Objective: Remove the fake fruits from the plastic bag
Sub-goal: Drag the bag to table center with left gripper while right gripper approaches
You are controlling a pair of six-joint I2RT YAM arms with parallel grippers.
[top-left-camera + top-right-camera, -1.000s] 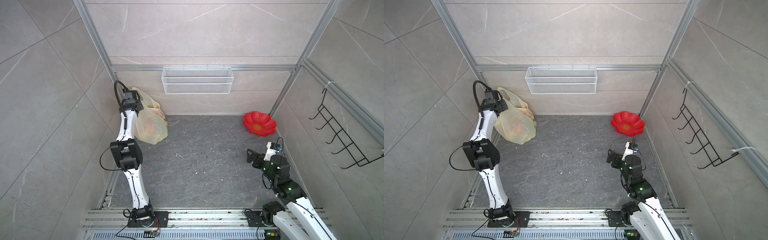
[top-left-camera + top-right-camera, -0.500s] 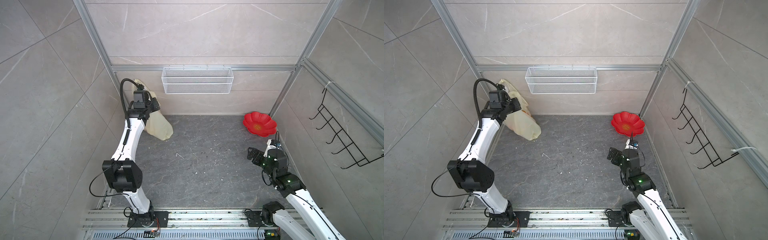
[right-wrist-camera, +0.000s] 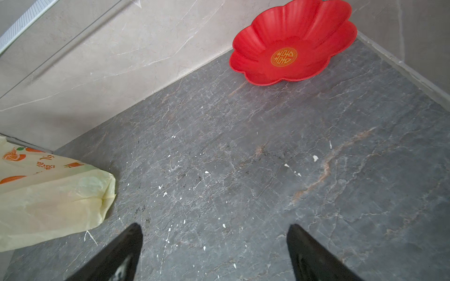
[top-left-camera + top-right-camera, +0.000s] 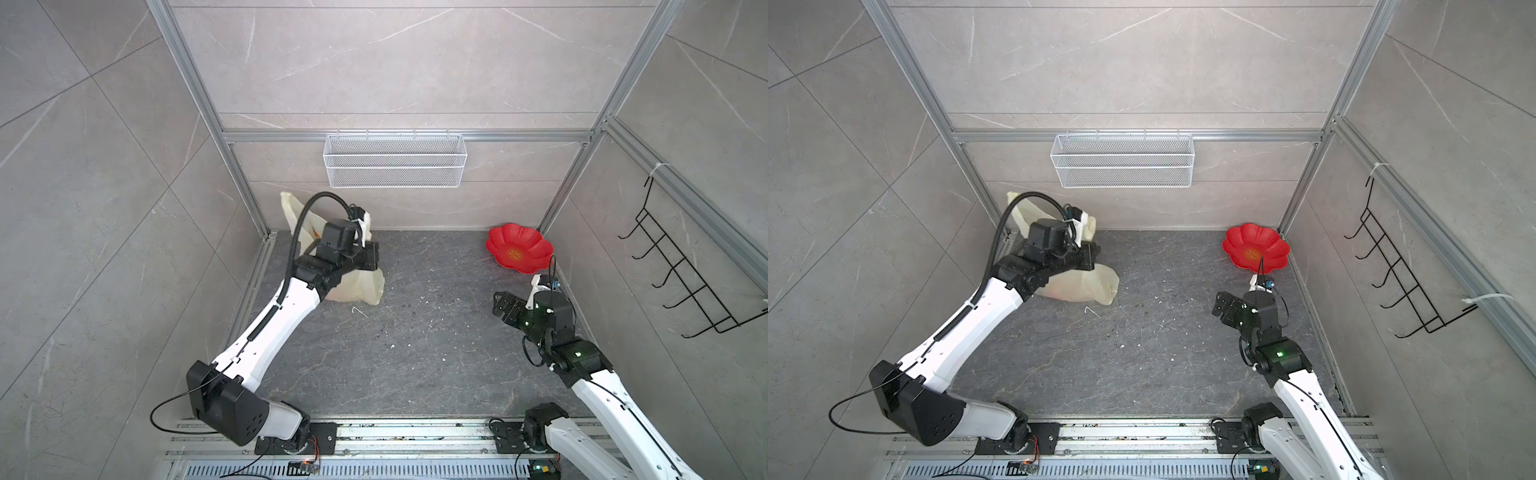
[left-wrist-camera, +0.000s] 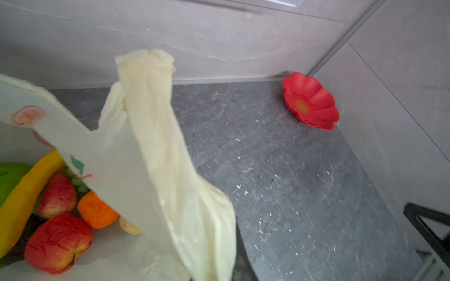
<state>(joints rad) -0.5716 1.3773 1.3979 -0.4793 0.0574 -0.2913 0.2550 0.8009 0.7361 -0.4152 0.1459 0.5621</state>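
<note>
Plastic bag [image 4: 358,287] lay on the desk [image 4: 415,332], upper edge pinched by the left pincer [image 4: 371,258] above it, fake fruits [image 5: 59,239] inside, right pincer [image 3: 214,227] spread, well apart.

A robotics lab test cell: aluminium framing [image 4: 399,136] boxes in tile-look wall panels [image 4: 374,62] and a dark stone counter [image 4: 415,353]; left arm [image 4: 274,328] and right arm [image 4: 611,390] stand bolted to a rail [image 4: 415,432] along the frame's bottom.

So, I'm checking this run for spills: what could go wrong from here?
The shut left gripper seems to pinch the thin pale-yellow plastic bag; tugging could spill the glossy fake fruits loose at its mouth. The open right gripper could snag the floppy loop handle when reaching in.
</note>
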